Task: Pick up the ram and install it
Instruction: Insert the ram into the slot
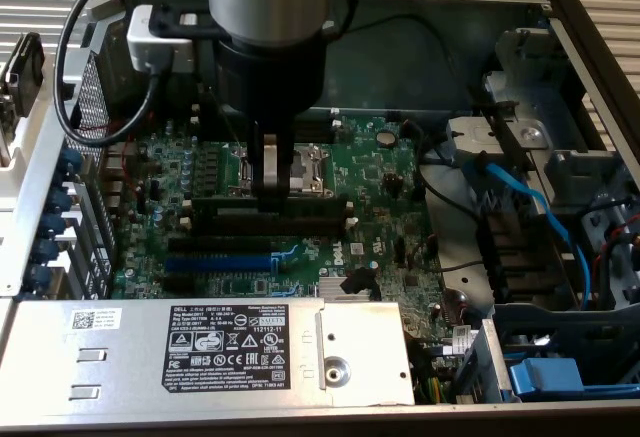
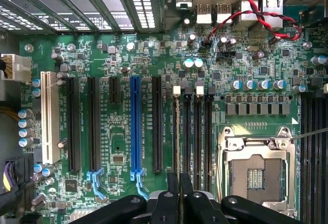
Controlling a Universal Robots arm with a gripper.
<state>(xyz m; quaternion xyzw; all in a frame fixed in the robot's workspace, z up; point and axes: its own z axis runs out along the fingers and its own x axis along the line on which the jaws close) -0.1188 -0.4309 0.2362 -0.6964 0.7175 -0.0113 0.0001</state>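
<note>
Wrist view: end effector [image 2: 179,179] clenched on the ram [image 2: 178,131]. Ram stands on edge along a black memory slot [image 2: 197,131] bank beside the CPU socket [image 2: 256,170], on the row farthest from it. Can't tell if seated.

Bright, even light with soft, faint shadows.

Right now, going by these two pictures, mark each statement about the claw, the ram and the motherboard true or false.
1. The claw is closed on the ram. True.
2. The ram is lined up with the blue slot. False: the blue slot stands apart; the ram lies among the black memory slots beside the CPU socket.
3. A heatsink covers the CPU socket. False: the socket is uncovered.
4. A blue cable runs at the exterior view's right. True.
</note>
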